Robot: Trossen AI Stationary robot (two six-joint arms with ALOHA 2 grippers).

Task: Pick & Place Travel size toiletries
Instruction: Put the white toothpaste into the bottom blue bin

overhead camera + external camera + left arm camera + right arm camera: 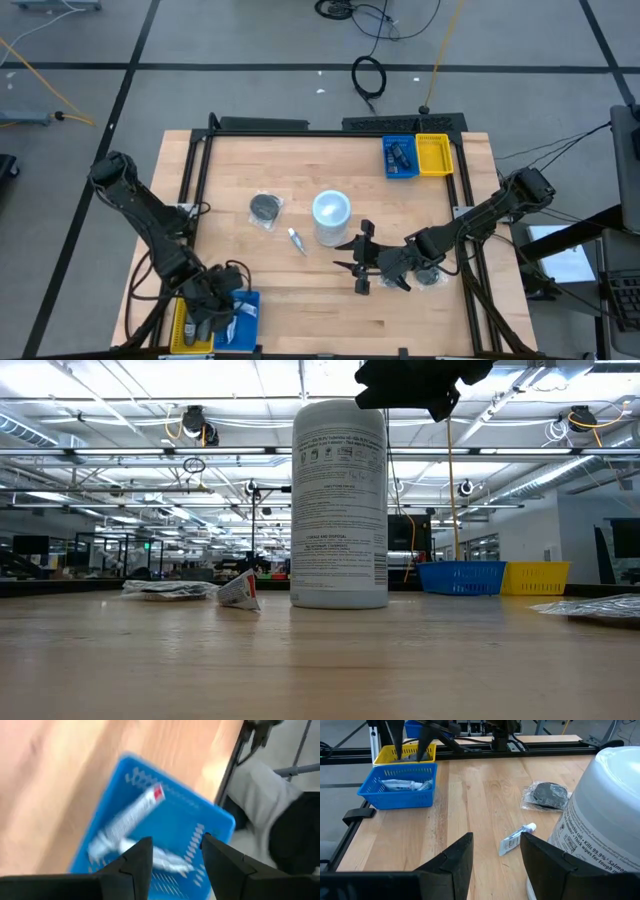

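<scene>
The left gripper [172, 857], jaws apart and empty, hovers over white squeezable tubes [131, 816] in the blue plastic tray [212, 812]. The right gripper [496, 857], fingers parted, faces a small white tube [515, 840] just ahead: light, soft, likely best pinched mid-body.

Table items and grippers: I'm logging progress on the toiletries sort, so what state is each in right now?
Left gripper: open, above the near blue tray.
Tubes in that tray: lying flat, released.
Right gripper: open, empty, beside the white canister.
White canister: upright.
Small tube: lying on the table.
Bagged dark disc: flat on the table.
</scene>
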